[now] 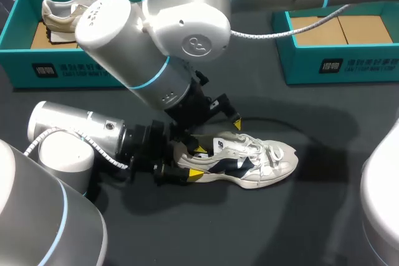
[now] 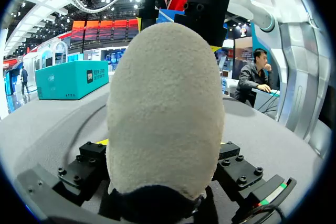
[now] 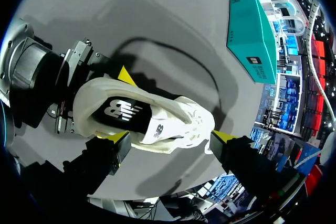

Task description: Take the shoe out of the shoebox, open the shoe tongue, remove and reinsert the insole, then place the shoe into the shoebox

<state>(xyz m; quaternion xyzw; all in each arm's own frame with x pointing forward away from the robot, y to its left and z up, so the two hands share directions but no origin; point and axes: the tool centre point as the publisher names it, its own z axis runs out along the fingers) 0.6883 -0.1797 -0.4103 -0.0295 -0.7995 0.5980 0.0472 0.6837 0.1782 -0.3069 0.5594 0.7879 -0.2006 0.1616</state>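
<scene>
Shoe heel (image 2: 165, 108): clamped in left gripper (image 2: 163, 174); hold steady.
Right gripper (image 3: 170, 137): open, astride; should pinch tongue (image 3: 157, 128), lift gently.

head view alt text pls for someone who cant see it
A white and navy sneaker sits on the dark table, its heel gripped by the left gripper, while the open right gripper hovers over its collar. Two teal shoeboxes stand behind; the left shoebox holds another shoe.

White shoe (image 1: 262, 161) with dark, perhaps navy, panels; teal left shoebox (image 1: 25, 60) and right shoebox (image 1: 340, 65); black table (image 1: 249, 228)
</scene>
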